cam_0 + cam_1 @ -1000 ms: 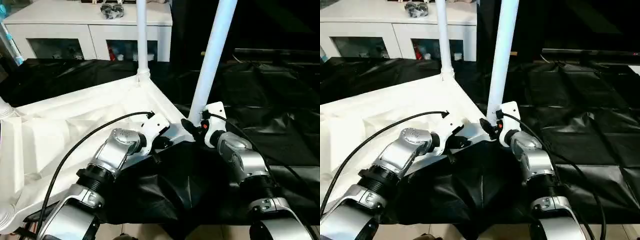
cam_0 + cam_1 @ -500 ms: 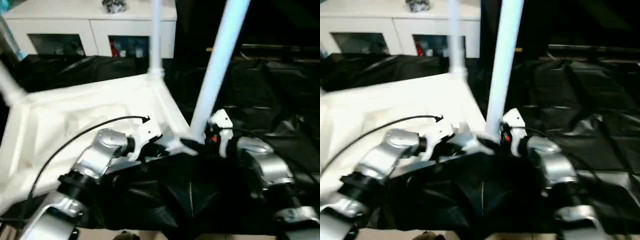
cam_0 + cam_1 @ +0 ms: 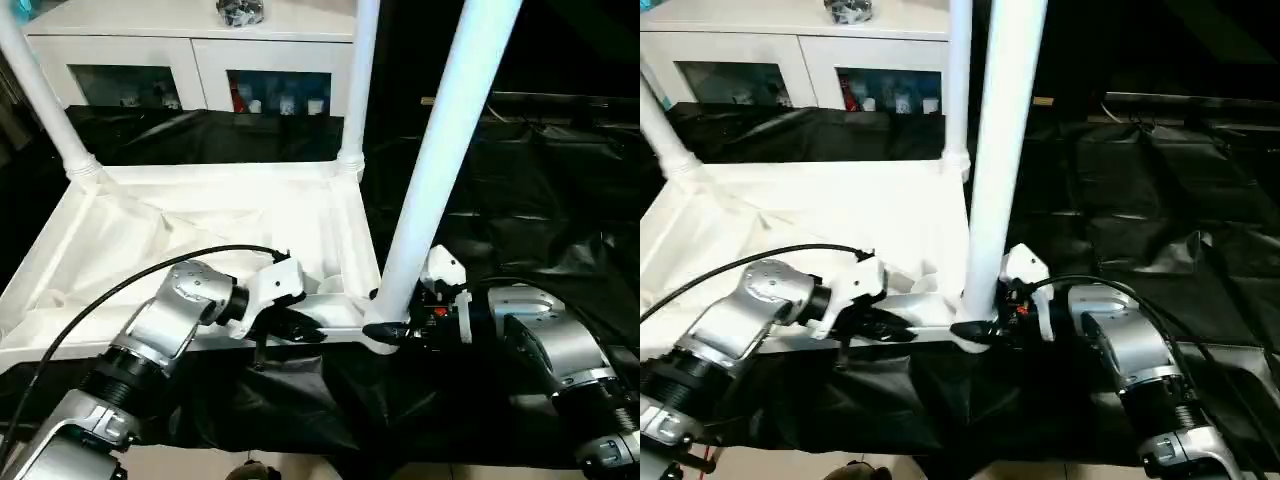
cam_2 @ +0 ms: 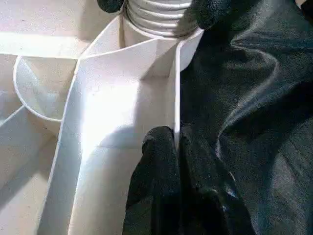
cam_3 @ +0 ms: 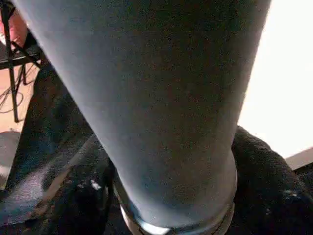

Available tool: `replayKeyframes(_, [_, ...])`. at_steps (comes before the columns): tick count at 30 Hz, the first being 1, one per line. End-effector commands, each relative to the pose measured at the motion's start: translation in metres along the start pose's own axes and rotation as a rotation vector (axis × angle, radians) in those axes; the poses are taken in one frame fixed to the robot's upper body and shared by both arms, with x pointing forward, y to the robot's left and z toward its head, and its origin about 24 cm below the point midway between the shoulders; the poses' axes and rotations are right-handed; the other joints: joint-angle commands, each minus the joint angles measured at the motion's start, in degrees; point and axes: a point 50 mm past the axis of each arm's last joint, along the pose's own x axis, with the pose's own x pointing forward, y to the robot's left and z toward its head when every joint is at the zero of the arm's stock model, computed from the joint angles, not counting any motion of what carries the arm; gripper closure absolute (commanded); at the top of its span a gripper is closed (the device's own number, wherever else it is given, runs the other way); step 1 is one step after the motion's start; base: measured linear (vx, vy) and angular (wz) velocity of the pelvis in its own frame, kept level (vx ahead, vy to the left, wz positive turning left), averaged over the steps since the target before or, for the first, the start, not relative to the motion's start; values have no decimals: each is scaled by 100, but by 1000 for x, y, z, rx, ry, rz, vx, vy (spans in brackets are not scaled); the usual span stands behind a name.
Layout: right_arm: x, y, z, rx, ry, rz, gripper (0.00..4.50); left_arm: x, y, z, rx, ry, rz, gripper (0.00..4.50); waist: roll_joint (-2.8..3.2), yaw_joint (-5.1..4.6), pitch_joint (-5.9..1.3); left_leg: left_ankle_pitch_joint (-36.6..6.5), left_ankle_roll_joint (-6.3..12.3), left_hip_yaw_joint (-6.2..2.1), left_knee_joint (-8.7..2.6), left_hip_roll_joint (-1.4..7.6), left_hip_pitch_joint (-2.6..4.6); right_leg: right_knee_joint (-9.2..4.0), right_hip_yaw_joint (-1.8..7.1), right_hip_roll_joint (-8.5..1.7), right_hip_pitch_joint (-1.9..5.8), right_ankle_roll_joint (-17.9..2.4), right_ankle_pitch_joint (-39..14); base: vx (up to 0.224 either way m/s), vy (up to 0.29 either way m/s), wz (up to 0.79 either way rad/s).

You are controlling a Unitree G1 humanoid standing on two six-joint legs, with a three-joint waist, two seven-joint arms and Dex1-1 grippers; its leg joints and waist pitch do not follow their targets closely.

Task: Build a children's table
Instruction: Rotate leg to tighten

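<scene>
Our left gripper [image 3: 300, 328] fingers [image 4: 166, 166] pinch the upturned tabletop [image 3: 200, 215] wall. Right gripper [image 3: 392, 330] fingers clamp the near leg [image 3: 440, 160] at its corner socket [image 3: 375, 335]; 2 far sockets hold legs too.

White tabletop [image 3: 200, 215] and white legs [image 3: 445, 150] on black sheeting [image 3: 560, 210]; black-fingered silver arms [image 3: 180, 310].
</scene>
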Motion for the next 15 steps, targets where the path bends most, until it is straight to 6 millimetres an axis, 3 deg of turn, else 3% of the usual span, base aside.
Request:
replayKeyframes(1, [11,10,-2,9,1,76,167,3,-2,13,55,-47,-14,450,-12,-3,-361,-1404,71,-188,-449,395,193,-380,216,-349,210,-1483,-790,0,0,0])
replayKeyframes(5, [20,4,-9,83,4,-54,173,8,6,15,6,-59,90,450,-31,-8,-366,-1238,134,-177,-432,388,189,-365,219,-349,203,-1513,-641,0,0,0])
replayKeyframes(7, [24,0,-12,108,7,-127,173,11,12,16,-19,-55,154,450,-41,-24,-351,-1313,89,-183,-441,374,185,-391,219,-357,200,-1489,-854,0,0,0])
replayKeyframes(8, [27,-5,-14,124,7,-195,173,13,16,17,-37,-53,194,450,-40,-43,-331,-1539,-32,-200,-461,368,196,-439,220,-374,195,-1371,-1359,0,0,0])
replayKeyframes(11, [37,-17,-20,209,-4,-388,174,20,25,22,-91,-68,296,450,-52,-97,-299,-1837,-210,-227,-492,354,205,-497,221,-385,177,-1200,-1978,0,0,0])
replayKeyframes(12, [41,-19,-21,235,-11,-424,174,23,28,24,-106,-74,322,450,-65,-110,-308,-1867,-255,-241,-497,351,205,-494,214,-391,189,-1150,-2076,0,0,0])
replayKeyframes(15, [59,-21,-25,327,-14,-525,175,37,32,36,-153,-103,392,450,-64,-146,-299,-2095,-312,-251,-495,349,259,-566,227,-390,131,-1000,-2378,0,0,0])
